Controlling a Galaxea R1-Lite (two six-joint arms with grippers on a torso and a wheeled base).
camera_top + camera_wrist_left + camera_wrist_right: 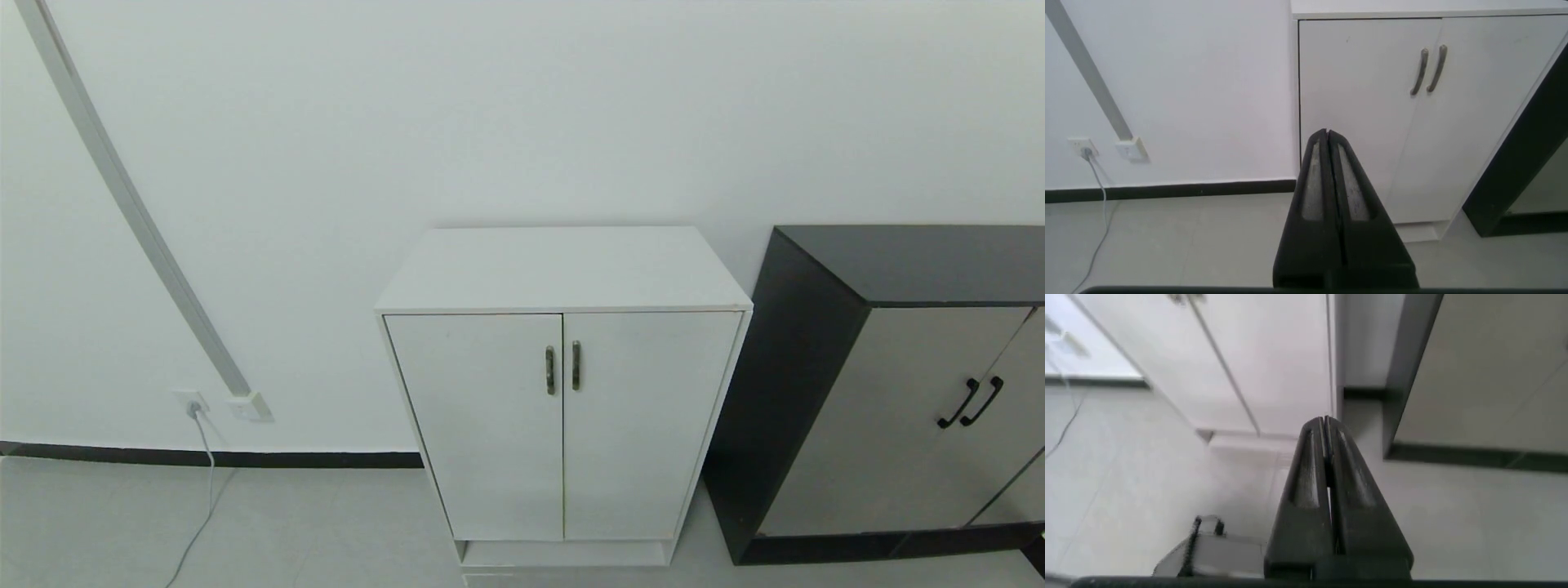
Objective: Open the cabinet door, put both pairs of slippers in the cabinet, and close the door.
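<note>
The white cabinet (563, 278) stands against the wall with both doors closed; two dark vertical handles (562, 367) meet at its middle. The left wrist view looks at the same cabinet (1372, 98) and its handles (1429, 70) from lower down and some way off, with my left gripper (1327, 135) shut and empty, held out over the floor. In the right wrist view my right gripper (1327, 422) is shut and empty too, above the floor in front of the cabinet's base (1253, 437). A grey slipper-like thing (1200, 551) lies on the floor below it.
A black cabinet (882, 384) with grey doors stands close beside the white one on its right. A wall socket with a white cable (200, 457) and a slanted cable duct (131, 204) are on the left wall. Bare grey floor (245, 531) lies left of the white cabinet.
</note>
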